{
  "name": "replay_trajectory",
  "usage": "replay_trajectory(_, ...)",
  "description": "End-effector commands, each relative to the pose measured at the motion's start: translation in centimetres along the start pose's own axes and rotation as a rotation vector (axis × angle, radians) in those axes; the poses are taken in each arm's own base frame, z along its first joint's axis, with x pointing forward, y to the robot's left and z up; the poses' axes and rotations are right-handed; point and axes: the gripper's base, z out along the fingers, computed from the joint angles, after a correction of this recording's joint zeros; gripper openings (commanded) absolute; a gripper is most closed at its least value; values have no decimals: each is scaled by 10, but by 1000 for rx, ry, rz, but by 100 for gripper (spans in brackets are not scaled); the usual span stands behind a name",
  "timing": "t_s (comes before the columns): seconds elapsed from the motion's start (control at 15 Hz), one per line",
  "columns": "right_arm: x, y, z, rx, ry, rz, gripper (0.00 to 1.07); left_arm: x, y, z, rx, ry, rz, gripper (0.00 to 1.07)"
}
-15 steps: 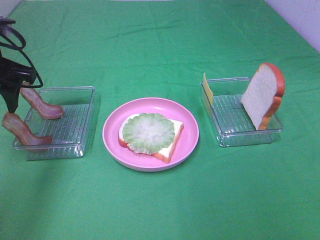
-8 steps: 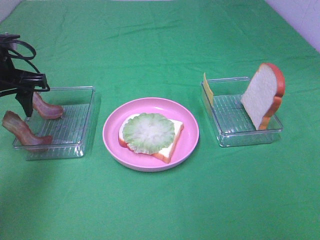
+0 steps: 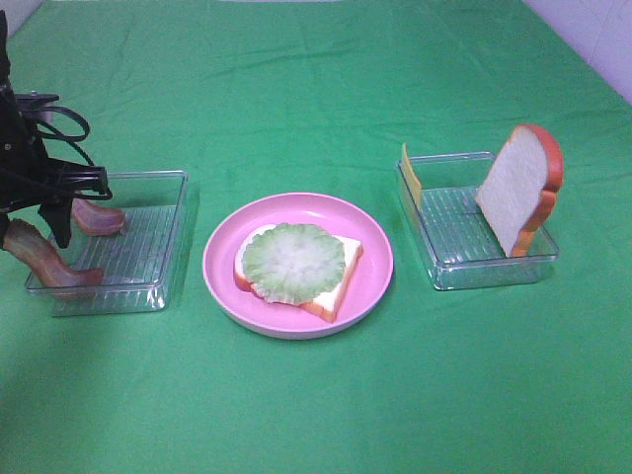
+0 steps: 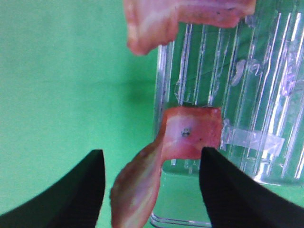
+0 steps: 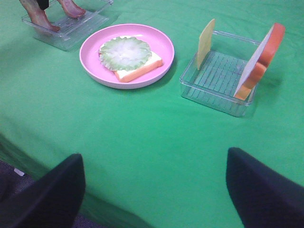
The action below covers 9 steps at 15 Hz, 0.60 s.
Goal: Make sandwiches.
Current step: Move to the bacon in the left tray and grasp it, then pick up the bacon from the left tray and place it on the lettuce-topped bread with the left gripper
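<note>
A bread slice (image 3: 331, 286) topped with pale green lettuce (image 3: 293, 257) lies on the pink plate (image 3: 375, 259). Two bacon strips (image 3: 97, 217) (image 3: 41, 261) lean on the left tray's (image 3: 148, 288) left wall. My left gripper (image 3: 57, 232) hangs open over that wall. In the left wrist view its fingers (image 4: 71, 190) straddle one bacon strip (image 4: 190, 133) without touching it. A second bread slice (image 3: 520, 186) and a cheese slice (image 3: 410, 176) stand in the right tray (image 3: 484, 272). My right gripper (image 5: 154, 190) is open and empty, near the table's front edge, out of the exterior view.
A green cloth (image 3: 316, 405) covers the table. The plate sits between the two clear trays. The right wrist view shows the plate (image 5: 161, 42), the right tray (image 5: 213, 95) and the table's front edge (image 5: 28, 156).
My left gripper has moved right and down, from outside the left tray to over its left wall between the bacon strips. Nothing else has moved.
</note>
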Motion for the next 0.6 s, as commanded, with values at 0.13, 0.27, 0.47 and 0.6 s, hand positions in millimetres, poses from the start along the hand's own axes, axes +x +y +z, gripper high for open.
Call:
replay_trajectory(0.13,1,0,0,0,-20,-9,77,-2,-1,2,4,-6,1,40)
replay_trajectory(0.27,1,0,0,0,-20,-9,77,-2,-1,2,4,-6,0,28)
replay_trajectory(0.47,1,0,0,0,-20,-9,77,-4,-2,2,14,-29,-23,5)
replay_trajectory(0.6,1,0,0,0,-20,-9,77,-3,-3,2,26,-21,-35,0)
